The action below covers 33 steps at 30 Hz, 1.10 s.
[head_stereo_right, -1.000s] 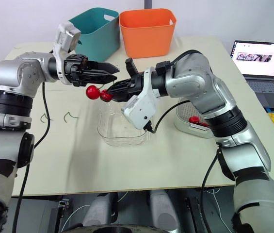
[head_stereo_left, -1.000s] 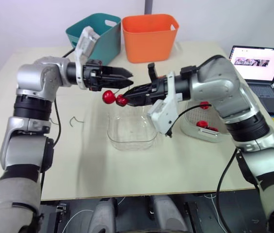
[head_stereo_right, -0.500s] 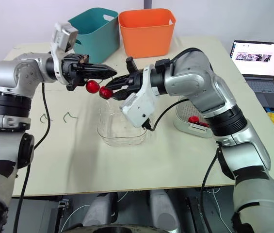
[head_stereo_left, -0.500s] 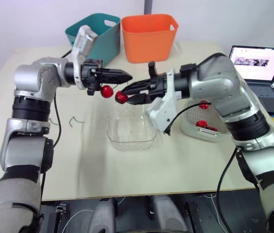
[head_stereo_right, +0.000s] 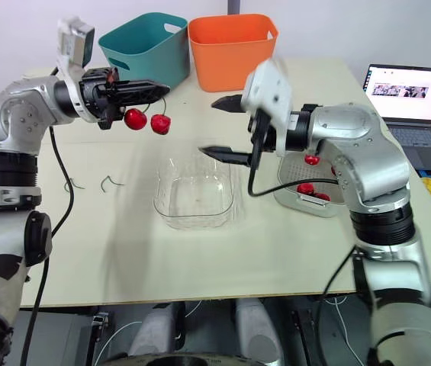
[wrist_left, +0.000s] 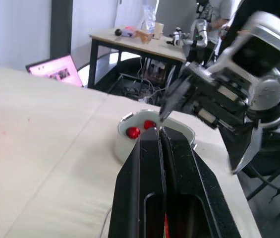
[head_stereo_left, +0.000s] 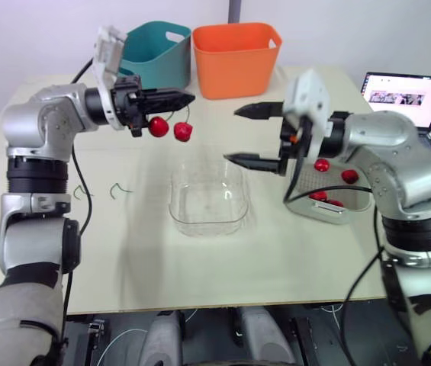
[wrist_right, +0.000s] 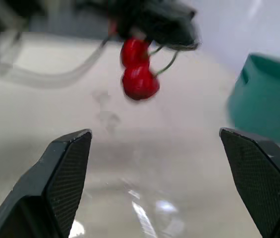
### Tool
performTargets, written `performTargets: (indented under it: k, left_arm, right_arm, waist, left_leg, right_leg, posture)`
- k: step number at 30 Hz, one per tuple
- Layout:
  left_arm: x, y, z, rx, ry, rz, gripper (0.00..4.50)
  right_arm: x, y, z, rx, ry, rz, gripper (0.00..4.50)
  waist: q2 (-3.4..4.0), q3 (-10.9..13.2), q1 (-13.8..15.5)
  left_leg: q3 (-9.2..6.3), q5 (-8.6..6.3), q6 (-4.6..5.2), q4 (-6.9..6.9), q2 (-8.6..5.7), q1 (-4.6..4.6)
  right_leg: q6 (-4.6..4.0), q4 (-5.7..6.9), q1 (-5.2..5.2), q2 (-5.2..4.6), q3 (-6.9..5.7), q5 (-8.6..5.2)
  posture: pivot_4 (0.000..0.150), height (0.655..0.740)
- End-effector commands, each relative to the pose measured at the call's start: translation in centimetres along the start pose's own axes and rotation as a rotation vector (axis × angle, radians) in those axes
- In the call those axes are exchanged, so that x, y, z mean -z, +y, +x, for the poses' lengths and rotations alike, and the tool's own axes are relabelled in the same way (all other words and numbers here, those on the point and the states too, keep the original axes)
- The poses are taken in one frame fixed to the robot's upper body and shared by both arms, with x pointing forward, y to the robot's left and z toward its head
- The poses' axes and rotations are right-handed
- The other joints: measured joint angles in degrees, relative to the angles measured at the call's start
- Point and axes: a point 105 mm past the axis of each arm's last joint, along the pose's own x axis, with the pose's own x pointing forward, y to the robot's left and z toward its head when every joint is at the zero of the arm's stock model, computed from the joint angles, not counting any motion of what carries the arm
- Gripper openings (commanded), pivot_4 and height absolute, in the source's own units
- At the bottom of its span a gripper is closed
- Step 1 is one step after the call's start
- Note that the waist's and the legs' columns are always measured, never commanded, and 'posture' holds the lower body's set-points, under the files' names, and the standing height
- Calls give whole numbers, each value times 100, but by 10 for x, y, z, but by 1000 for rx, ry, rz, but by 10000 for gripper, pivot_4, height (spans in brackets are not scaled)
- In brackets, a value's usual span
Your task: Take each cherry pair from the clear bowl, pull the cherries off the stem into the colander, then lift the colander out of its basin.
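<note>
Holds cherry pair (head_stereo_left: 159, 126) by its thin stem in left gripper (head_stereo_left: 189, 97), jaws pinched together on it, upper left of frame, right gripper (head_stereo_left: 230, 136) jaws wide apart at centre; looks light, soft, slippery, stem probably weak, so wants gentle pinch round one cherry.

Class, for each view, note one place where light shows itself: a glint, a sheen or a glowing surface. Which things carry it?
Right wrist view: white glints sit on the clear bowl, and the cherry pair has a pale sheen. Left wrist view: the laptop screen glows pink. Left eye view: pale highlights trace the bowl's rim, and the laptop screen is lit.
</note>
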Motion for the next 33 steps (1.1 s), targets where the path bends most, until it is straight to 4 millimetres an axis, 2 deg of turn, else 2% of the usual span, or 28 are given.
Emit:
performTargets:
  k: [1, 7, 14, 17, 21, 26, 33]
  left_arm:
    - [-19, -7, 3, 14, -45, 84, 0]
    - [-21, -15, 20, 70, -65, 102, 0]
    - [-24, -22, 29, 107, -84, 106, 0]
    - [-24, -22, 28, 101, -81, 111, 0]
    - [-24, -14, 18, 48, -72, 124, 0]
    - [-28, -16, 12, 50, -72, 120, 0]
    - [-26, -23, 11, 95, -60, 98, 0]
  right_arm:
    - [-15, 10, 1, -32, -48, 202, 44366]
    - [-25, 17, 21, -94, -90, 387, 44366]
    - [-24, 15, 33, -80, -91, 452, 44366]
    - [-24, 13, 30, -69, -93, 443, 44366]
    - [-27, 13, 12, -75, -102, 398, 44366]
    - [-13, 6, -4, -18, -64, 376, 44366]
    - [-7, 2, -1, -14, -51, 379, 44366]
  waist:
    - [0, 0, 11]
    - [0, 0, 28]
    - [1, 0, 2]
    - [1, 0, -16]
    - [1, 0, -15]
    - [1, 0, -14]
    - [1, 0, -25]
  left_leg:
    - [-1, 0, 0, 0, 0, 0]
    - [-1, 0, 1, 0, -1, -3]
    - [-1, -1, 1, -2, -2, -6]
    - [-1, -1, 1, -2, -1, -6]
    - [-2, -1, 1, -3, -1, -7]
    - [-1, -1, 2, -5, -2, -7]
    - [-1, -1, 2, -7, 0, -5]
  right_leg:
    - [0, 0, 0, 0, 0, 0]
    - [1, -2, 0, -2, -1, 0]
    - [2, -6, -4, -1, -2, 0]
    - [2, -7, -4, -1, -2, 0]
    - [2, -7, -5, -1, -2, 0]
    - [3, -12, -3, -1, -2, -1]
    - [4, -12, -6, 4, -2, -1]
  posture:
    - [1500, 7400]
    - [1500, 7400]
    - [1500, 7400]
    - [1500, 7400]
    - [1500, 7400]
    - [1500, 7400]
    - [1500, 7400]
